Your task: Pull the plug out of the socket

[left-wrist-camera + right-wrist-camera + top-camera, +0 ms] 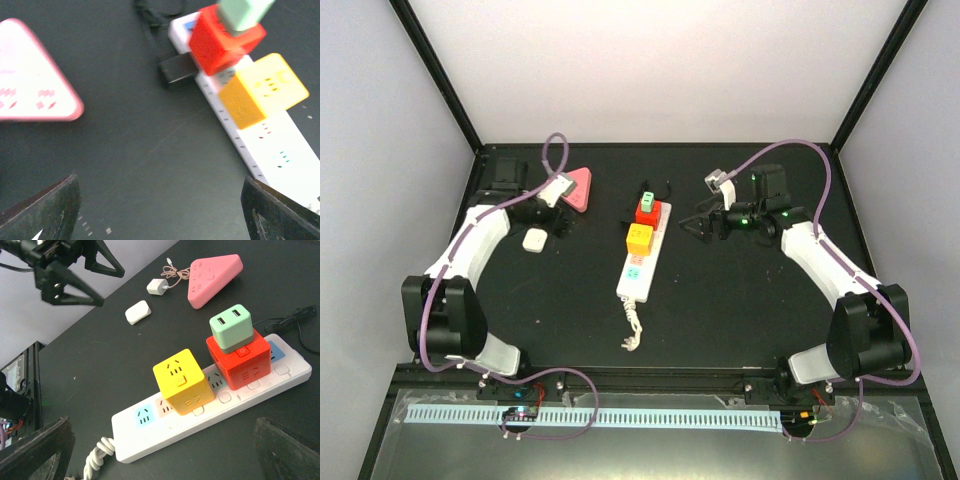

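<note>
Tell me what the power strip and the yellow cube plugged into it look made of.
power strip: likely moulded white plastic, smooth and faintly glossy, with rounded edges.
yellow cube: probably hard plastic too, satin finish, with soft highlights on its rounded corners.

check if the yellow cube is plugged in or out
In: the yellow cube stands seated on the socket, next to the red cube.

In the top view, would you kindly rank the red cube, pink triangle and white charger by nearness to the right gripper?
From the right gripper:
1. Red cube, on the power strip.
2. Pink triangle, far left.
3. White charger, leftmost.
</note>
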